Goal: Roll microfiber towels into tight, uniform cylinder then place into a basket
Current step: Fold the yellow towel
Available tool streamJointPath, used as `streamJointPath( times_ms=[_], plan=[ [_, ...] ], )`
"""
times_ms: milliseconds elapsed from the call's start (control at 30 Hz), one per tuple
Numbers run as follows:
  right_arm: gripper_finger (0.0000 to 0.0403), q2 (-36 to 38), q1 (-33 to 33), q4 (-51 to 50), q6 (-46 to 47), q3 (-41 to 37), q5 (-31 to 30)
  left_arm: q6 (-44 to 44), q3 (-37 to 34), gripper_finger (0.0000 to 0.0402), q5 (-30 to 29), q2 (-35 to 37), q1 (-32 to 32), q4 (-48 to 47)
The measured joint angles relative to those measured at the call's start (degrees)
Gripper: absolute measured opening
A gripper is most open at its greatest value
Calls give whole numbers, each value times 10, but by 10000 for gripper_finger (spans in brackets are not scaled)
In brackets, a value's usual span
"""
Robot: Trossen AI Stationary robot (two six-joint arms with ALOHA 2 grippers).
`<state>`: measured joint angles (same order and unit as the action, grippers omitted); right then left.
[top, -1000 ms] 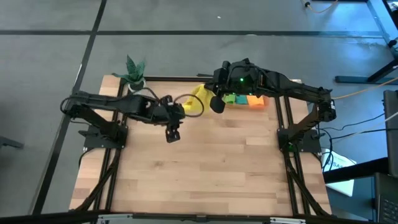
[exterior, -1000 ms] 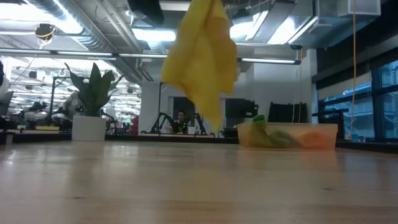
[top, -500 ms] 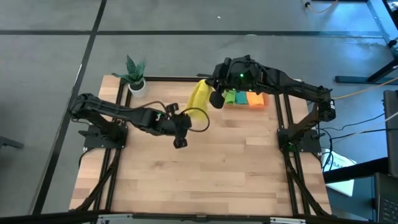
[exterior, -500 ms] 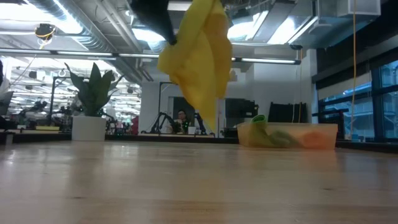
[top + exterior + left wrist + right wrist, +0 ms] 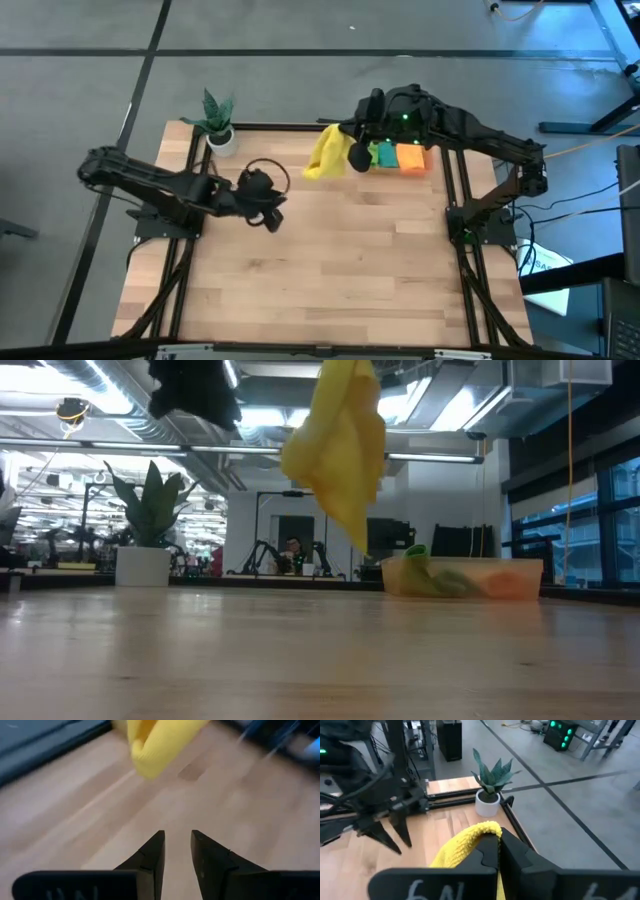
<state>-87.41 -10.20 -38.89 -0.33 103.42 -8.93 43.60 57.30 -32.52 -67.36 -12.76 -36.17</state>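
Observation:
My right gripper (image 5: 356,158) is shut on the yellow towel (image 5: 324,155) above the table's far middle, just left of the basket (image 5: 424,166). The towel hangs bunched (image 5: 340,450), clear of the table. The translucent orange basket (image 5: 520,578) holds the green (image 5: 371,155), teal (image 5: 386,156) and orange (image 5: 412,158) towels. My left gripper (image 5: 272,218) hovers to the left of the yellow towel, empty, with a narrow gap between its fingers (image 5: 177,847). It also shows at the top of the low view (image 5: 195,390). My right gripper pinches a bunched fold at the top of the yellow towel (image 5: 481,831) between its two fingers, several layers together. The fingers come from the table's right side. The towel hangs slack below them, lifted clear of the table.
A small potted plant in a white pot (image 5: 218,128) stands at the far left corner. The bare wooden tabletop (image 5: 330,270) stretches toward the near edge. Dark frame rails run along the table's sides (image 5: 462,250).
My left gripper has drawn back toward the table's left edge, away from the yellow towel. My right gripper has gone a little toward the right, toward the basket, and the hanging towel has gone with it, still clear of the table.

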Motion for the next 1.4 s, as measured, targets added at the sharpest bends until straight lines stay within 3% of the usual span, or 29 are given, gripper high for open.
streamJointPath(
  times_ms=[200, 333, 567, 833, 1033, 1400],
  plan=[
    [3, 1, 0, 5, 0, 0, 30, 27, -124, 83, 70, 32, 19, 315],
    [3, 1, 0, 5, 0, 0, 30, 86, -181, 83, 86, 32, 31, 409],
    [3, 1, 0, 6, 0, 0, 31, 192, -240, 83, 80, 32, 48, 465],
    [3, 1, 0, 9, 0, 0, 31, 193, -243, 83, 52, 37, 83, 474],
    [3, 1, 0, 10, 0, 0, 31, 189, -243, 83, 106, 37, 121, 472],
    [3, 1, 0, 19, 0, 0, 31, 166, -243, 83, 139, 36, 159, 461]
  ],
)
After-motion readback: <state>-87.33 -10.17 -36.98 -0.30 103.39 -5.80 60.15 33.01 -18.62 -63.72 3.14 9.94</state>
